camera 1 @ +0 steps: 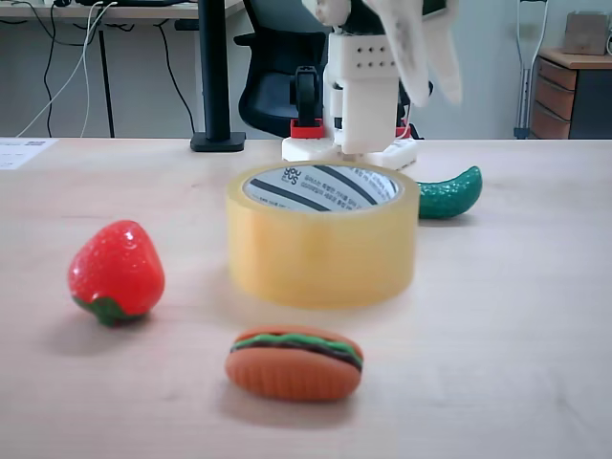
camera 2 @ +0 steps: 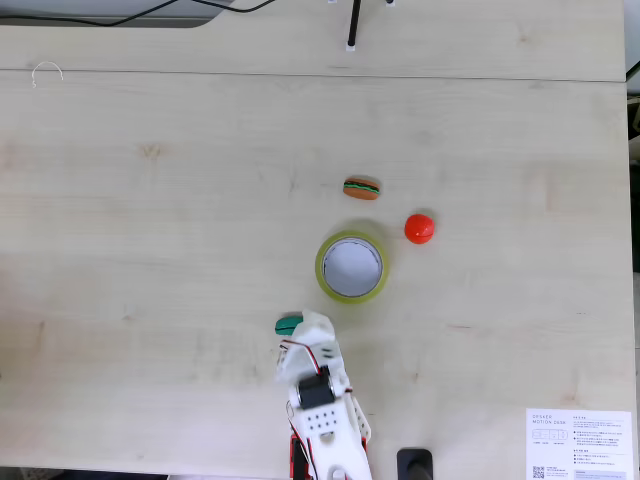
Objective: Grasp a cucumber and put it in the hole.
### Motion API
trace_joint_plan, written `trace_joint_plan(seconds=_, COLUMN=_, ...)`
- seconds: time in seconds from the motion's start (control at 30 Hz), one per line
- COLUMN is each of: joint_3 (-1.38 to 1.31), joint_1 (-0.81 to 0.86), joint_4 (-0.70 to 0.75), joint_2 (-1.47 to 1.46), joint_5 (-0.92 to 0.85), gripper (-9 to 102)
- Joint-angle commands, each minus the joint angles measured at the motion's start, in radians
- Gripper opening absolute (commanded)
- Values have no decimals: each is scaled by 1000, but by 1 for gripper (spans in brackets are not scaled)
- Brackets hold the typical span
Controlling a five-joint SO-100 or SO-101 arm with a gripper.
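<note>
The dark green cucumber (camera 1: 449,194) lies on the table just behind and to the right of the yellowish tape roll (camera 1: 320,249). The roll's round hole (camera 1: 320,188) faces up and holds nothing. My white gripper (camera 1: 435,96) hangs blurred above the cucumber, its two fingers apart and empty. Seen from above in a fixed view, the gripper (camera 2: 312,325) covers the right end of the cucumber (camera 2: 287,324), down and to the left of the tape roll (camera 2: 322,270) and its hole (camera 2: 352,267).
A red strawberry (camera 1: 115,271) sits left of the roll and a toy hamburger (camera 1: 295,361) in front of it. From above, the hamburger (camera 2: 361,187) and strawberry (camera 2: 419,228) lie beyond the roll. My arm's base (camera 2: 325,440) stands at the near edge.
</note>
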Motion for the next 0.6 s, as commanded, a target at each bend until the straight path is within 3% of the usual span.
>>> trace_joint_plan(seconds=0.0, joint_3=-14, joint_1=-3, joint_4=-60, joint_2=-98, joint_5=-6, gripper=37)
trace_joint_plan(seconds=0.17, joint_3=-18, joint_1=-38, joint_4=-63, joint_2=-236, joint_5=-6, gripper=29)
trace_joint_plan(seconds=0.57, joint_3=-77, joint_1=-78, joint_4=-178, joint_2=-491, joint_5=-72, gripper=31)
